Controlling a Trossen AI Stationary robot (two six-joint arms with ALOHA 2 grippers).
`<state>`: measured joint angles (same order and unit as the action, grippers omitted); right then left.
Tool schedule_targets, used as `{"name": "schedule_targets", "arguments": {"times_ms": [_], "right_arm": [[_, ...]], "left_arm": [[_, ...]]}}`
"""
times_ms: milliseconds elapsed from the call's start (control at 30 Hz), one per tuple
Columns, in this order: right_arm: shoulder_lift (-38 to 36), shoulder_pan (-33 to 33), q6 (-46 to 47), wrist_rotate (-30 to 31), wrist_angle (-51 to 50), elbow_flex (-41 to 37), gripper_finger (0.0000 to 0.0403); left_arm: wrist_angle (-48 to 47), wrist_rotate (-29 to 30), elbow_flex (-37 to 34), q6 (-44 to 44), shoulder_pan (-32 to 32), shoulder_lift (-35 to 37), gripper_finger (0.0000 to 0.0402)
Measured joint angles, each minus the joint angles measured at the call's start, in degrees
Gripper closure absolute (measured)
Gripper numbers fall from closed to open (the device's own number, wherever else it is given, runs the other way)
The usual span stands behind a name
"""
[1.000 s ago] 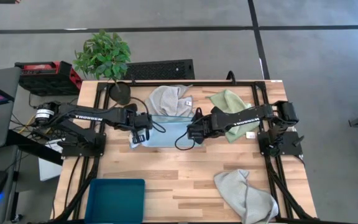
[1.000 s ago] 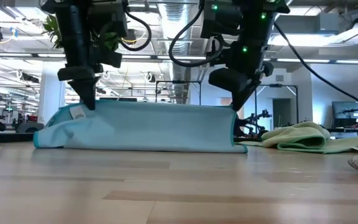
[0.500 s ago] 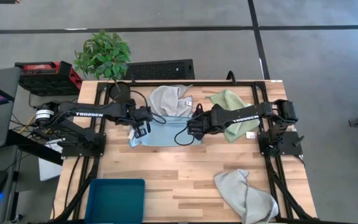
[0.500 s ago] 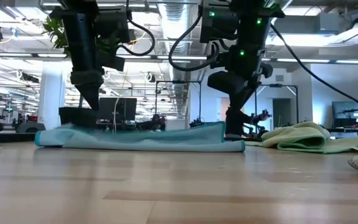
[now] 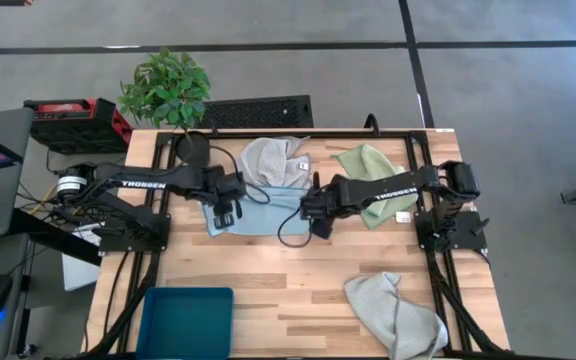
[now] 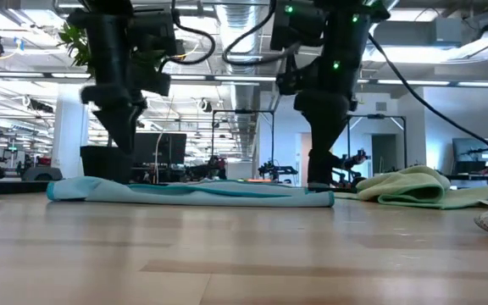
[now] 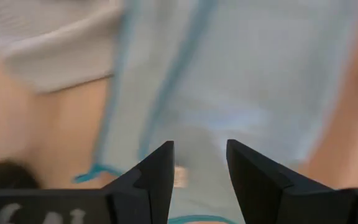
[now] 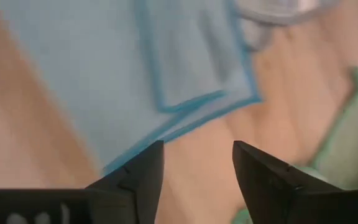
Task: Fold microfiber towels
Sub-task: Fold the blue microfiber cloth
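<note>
The light blue towel [image 5: 260,212] lies flat at mid table, folded over on itself, its doubled edges showing in the right wrist view [image 8: 185,99]. My left gripper [image 5: 224,216] hangs open just above the towel's left end [image 7: 241,74]. My right gripper [image 5: 318,222] hangs open above its right end, fingers over the wood beside a corner [image 8: 197,171]. In the low view both grippers [image 6: 122,157] [image 6: 318,148] point down over the flat towel [image 6: 193,191]. Neither has anything between its fingers.
A pale grey towel with a white tag [image 5: 273,160] lies just behind the blue one, touching its far edge. A light green towel [image 5: 368,172] lies at far right, another grey towel [image 5: 393,310] near right, a teal bin [image 5: 186,320] near left, and a potted plant [image 5: 166,90] far left.
Both grippers have opened and let go of the blue towel's raised edge, and both wrists have rolled a little. The edge that stood lifted between them has dropped, so the towel now lies flat on the table.
</note>
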<state>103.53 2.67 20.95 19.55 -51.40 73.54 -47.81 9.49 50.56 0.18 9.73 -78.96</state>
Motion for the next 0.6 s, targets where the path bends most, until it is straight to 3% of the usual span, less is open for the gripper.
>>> {"name": "schedule_targets", "arguments": {"times_ms": [167, 600], "right_arm": [[0.0, 4.6, -5.7, -0.5, 1.5, 0.0, 0.0192], [0.0, 8.1, -10.3, -1.1, 8.5, 0.0, 0.0212]], "left_arm": [[-0.2, -4.6, -4.6, 3.9, -5.2, 0.0, 0.0262], [0.2, -1.4, -8.7, -7.1, -15.4, 0.0, 0.0263]]}}
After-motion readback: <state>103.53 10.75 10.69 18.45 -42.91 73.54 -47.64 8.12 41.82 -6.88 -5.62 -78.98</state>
